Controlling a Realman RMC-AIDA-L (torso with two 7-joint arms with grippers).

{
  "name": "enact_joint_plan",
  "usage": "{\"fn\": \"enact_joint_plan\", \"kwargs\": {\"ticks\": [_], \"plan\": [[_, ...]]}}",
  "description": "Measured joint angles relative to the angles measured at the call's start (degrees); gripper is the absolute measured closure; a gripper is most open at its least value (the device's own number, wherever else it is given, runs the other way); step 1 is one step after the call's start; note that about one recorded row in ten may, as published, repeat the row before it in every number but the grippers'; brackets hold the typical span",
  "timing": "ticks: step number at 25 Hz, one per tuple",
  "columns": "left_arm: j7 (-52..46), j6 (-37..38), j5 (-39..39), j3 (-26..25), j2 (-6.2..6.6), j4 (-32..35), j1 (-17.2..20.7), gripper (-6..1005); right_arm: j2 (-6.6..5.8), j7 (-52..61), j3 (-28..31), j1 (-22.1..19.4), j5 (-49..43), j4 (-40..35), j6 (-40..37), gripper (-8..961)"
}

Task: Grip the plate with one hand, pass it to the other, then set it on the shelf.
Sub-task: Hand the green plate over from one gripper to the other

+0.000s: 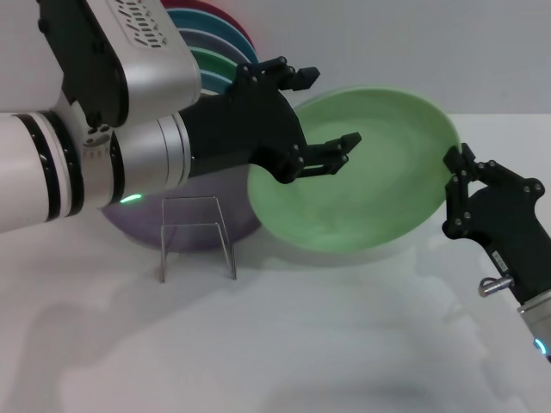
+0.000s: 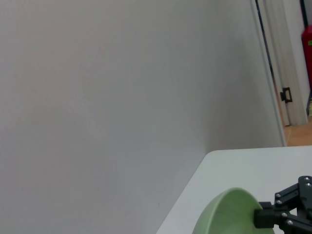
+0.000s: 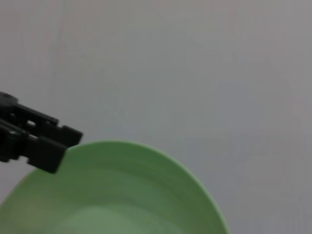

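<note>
The light mint-green plate (image 1: pixel 370 185) is held tilted above the table. My right gripper (image 1: pixel 459 185), all black, is shut on its right rim. My left gripper (image 1: pixel 330 110), on the bulky white arm, is open at the plate's left side, with one finger above the rim and the others in front of the plate's face. The plate also shows in the left wrist view (image 2: pixel 229 214) with the right gripper (image 2: pixel 287 214) on its edge, and in the right wrist view (image 3: pixel 122 195) with a left fingertip (image 3: pixel 41 141) by its rim. The wire shelf (image 1: pixel 195 232) stands on the table, below and left of the plate.
A lavender plate (image 1: pixel 138 225) lies behind the shelf, partly under my left arm. A stack of coloured plates (image 1: pixel 215 43) stands upright at the back by the wall. The white table (image 1: pixel 301 344) stretches forward of the shelf.
</note>
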Motion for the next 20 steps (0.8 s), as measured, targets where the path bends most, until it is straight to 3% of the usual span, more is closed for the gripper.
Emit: {"fn": "enact_joint_plan", "kwargs": {"ticks": [20], "plan": [[0.68,2.69,0.59,-0.37,-0.12,3.24,-1.03,378,0.0,-0.03,-1.49,-0.05,0.01,1.02,-0.35,841]]}}
